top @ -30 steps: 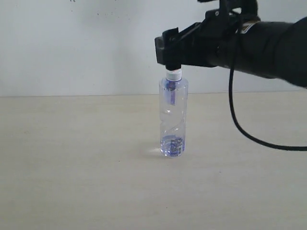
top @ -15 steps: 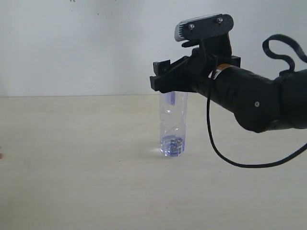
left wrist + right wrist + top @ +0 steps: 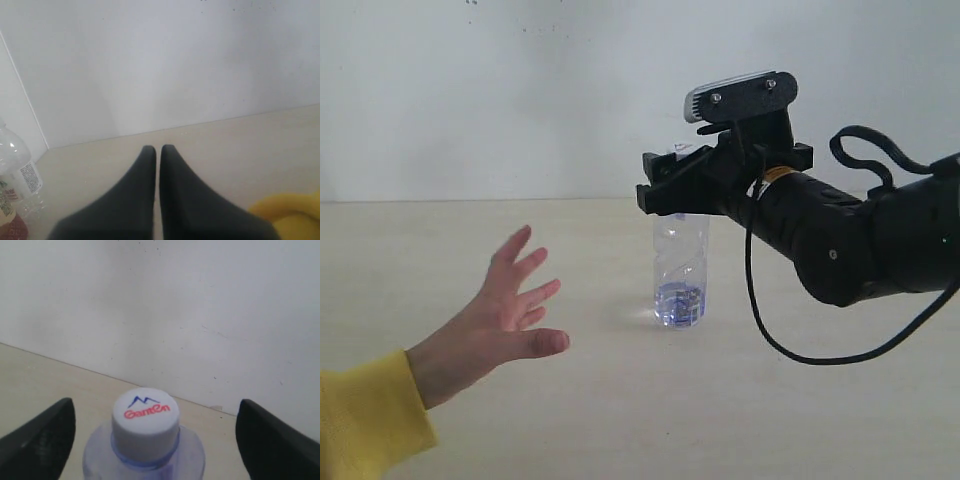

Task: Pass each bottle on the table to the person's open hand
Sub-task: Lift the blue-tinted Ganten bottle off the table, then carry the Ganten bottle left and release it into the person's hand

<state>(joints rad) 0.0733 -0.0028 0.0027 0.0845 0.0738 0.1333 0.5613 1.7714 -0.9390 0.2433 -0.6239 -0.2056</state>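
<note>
Right fingers (image 3: 44, 440) wide apart astride tall bottle (image 3: 680, 265); left fingers (image 3: 142, 200) together, empty; hand (image 3: 505, 320) nearby

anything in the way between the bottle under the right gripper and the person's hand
Nothing visible: only bare table lies between the bluish-clear bottle and the open hand to its left in the exterior view.
</note>
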